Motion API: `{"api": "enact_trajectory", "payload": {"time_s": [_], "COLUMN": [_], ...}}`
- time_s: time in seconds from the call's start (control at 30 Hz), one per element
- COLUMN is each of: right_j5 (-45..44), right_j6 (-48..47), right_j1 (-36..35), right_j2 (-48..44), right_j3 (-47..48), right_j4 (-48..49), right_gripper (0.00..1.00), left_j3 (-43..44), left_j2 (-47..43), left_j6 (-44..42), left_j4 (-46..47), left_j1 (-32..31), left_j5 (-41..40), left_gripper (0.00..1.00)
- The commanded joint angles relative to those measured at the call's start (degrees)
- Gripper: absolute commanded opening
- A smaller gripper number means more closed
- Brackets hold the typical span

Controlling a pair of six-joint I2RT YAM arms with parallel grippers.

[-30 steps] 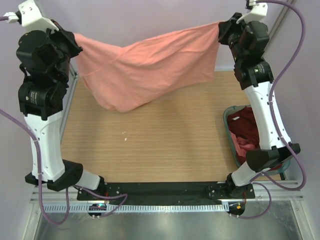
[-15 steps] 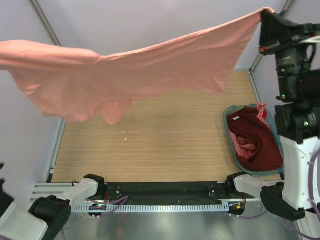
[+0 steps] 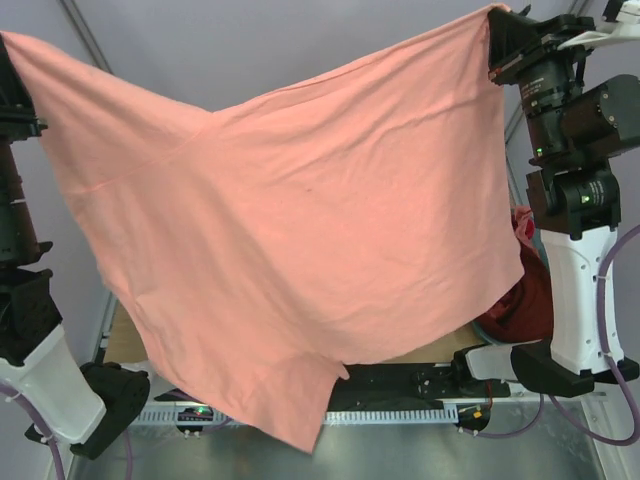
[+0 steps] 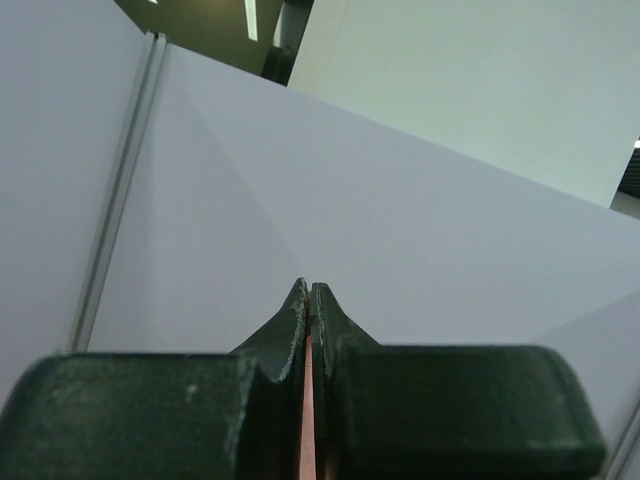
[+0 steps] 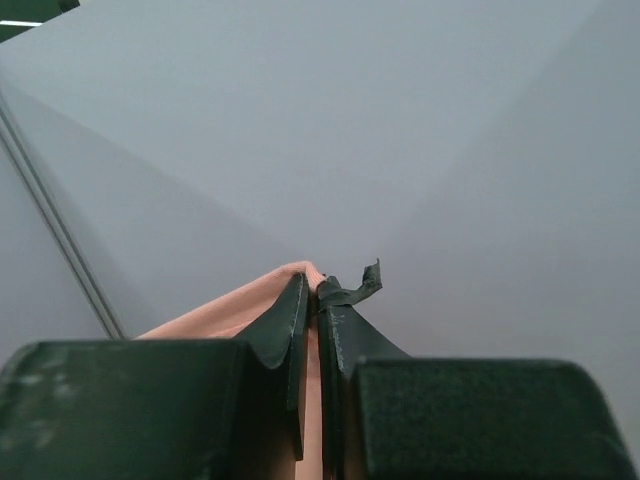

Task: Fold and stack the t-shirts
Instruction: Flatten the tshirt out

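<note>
**A:** Top view: where's the shirt?

**B:** I've got the salmon t-shirt (image 3: pixel 290 250) spread in the air, held high from left to right above the table (image 3: pixel 445 347). Its loose lower part hangs on the near side. The maroon t-shirt (image 3: pixel 525 300) lies at the right.

**A:** Left wrist?

**B:** The left gripper (image 4: pixel 308 290) is pinched closed on a sliver of salmon cloth.

**A:** Right wrist?

**B:** The right gripper (image 5: pixel 312 285) is clamped on the other corner. I'd call this the spreading step. Next I'd lower the shirt flat, keeping both corners level.
</note>
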State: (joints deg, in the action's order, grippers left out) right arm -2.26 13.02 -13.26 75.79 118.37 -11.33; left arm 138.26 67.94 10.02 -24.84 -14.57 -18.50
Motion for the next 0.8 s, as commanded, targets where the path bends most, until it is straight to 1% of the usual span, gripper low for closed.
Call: {"api": "enact_trajectory", "payload": {"time_s": [0.0, 0.1, 0.27, 0.37, 0.5, 0.53, 0.6, 0.73, 0.77], "right_j5": [1.03, 1.56, 1.38, 1.56, 3.67, 3.67, 3.93, 4.81, 4.64], "right_j6": [2.44, 2.89, 2.89, 3.68, 5.44, 6.57, 7.72, 8.17, 8.08], "right_j1": [0.34, 0.34, 0.34, 0.25, 0.34, 0.34, 0.25, 0.25, 0.34], "right_j2": [-4.06, -6.35, -6.88, -7.58, -8.9, -9.25, -9.52, -7.33, -6.89], "right_j3": [-0.32, -2.43, -0.68, -0.24, -0.15, 0.11, 2.38, 8.54, 9.24], "right_j4": [1.49, 1.66, 1.05, 3.41, 10.69, 10.98, 14.31, 14.93, 15.28], "right_gripper": [0.01, 0.01, 0.01, 0.01, 0.01, 0.01, 0.01, 0.01, 0.01], "left_j3": [1.84, 1.84, 1.93, 2.28, 3.78, 3.69, 3.77, 4.21, 4.48], "left_j2": [-2.46, -3.6, -5.36, -5.72, -6.15, -6.59, -7.38, -7.83, -7.56], "left_j6": [2.01, 4.21, 7.46, 10.28, 13.61, 14.84, 16.08, 17.31, 17.23], "left_j4": [3.74, 4.01, 4.1, 4.62, 4.98, 5.24, 5.41, 6.12, 6.38], "left_j1": [-0.02, -0.02, -0.02, 0.06, -0.02, -0.02, -0.02, -0.02, -0.11], "left_j5": [-0.66, 0.22, -0.48, -1.27, -1.1, -1.27, -1.54, -2.41, -3.81], "left_gripper": [0.01, 0.01, 0.01, 0.01, 0.01, 0.0, 0.01, 0.01, 0.01]}}
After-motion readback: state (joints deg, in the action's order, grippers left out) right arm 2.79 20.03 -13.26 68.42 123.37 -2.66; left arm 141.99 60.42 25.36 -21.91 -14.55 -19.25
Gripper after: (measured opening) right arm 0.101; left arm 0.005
